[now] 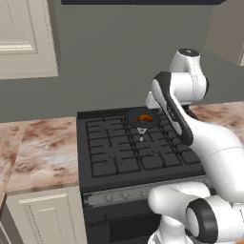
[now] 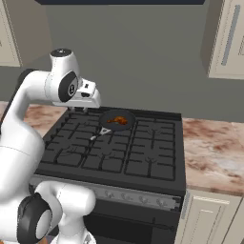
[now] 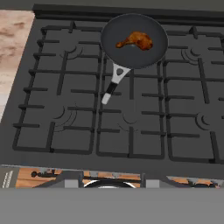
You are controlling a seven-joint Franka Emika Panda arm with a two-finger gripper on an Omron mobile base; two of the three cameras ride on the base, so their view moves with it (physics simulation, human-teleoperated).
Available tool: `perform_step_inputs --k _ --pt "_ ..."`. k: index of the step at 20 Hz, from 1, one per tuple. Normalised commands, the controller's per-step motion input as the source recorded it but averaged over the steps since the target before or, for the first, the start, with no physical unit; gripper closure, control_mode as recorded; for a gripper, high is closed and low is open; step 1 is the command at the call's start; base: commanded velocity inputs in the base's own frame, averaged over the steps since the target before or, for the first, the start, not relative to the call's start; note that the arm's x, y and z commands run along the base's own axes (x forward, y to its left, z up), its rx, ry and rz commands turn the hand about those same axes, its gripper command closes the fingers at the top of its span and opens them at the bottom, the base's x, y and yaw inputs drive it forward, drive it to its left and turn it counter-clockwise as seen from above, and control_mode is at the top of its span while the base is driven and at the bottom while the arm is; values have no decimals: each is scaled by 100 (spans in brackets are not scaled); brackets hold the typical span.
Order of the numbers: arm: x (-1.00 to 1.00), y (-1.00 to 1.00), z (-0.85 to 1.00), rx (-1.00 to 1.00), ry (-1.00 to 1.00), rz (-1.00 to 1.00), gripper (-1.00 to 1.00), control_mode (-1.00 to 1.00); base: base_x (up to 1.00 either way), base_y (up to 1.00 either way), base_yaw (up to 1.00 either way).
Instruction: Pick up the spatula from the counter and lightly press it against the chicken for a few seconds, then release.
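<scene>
Stage: just beginning, by all appearances.
Gripper (image 2: 85,107): hanging high above the stove (image 1: 138,155), facing down at it; opening too small to be telling; seemingly carrying nothing, judging by the hand view.
Chicken (image 3: 135,40): lying in the pan (image 3: 153,54) at the stove's back middle, apparently untouched.
Pan handle (image 3: 113,83): pointing toward the stove's front.
Spatula: probably lying somewhere off the stove; exact place not being told here.
Tabletop (image 1: 43,152): running off to either side of the stove.
Done: nothing yet, judging by the gripper.
Left: finding and gripping the spatula, bringing it over the stove, pressing lightly on the chicken for a few seconds, letting go.
</scene>
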Motion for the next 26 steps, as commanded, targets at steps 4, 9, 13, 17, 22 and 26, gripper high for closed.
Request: perform_step_inputs --k 4,9,13,17,22,26 --pt "-9 0 0 0 0 0 -100 -100 0 0 0" --pt "-33 0 0 0 -3 0 -100 -100 0 0 0" --pt "-41 0 0 0 -7 -1 -100 -100 0 0 0" --pt "-45 0 0 0 -5 -1 -100 -100 0 0 0" --pt "-45 0 0 0 -4 -2 -100 -100 0 0 0" --pt "-26 0 0 0 0 -1 -100 100 -11 -1 -1"
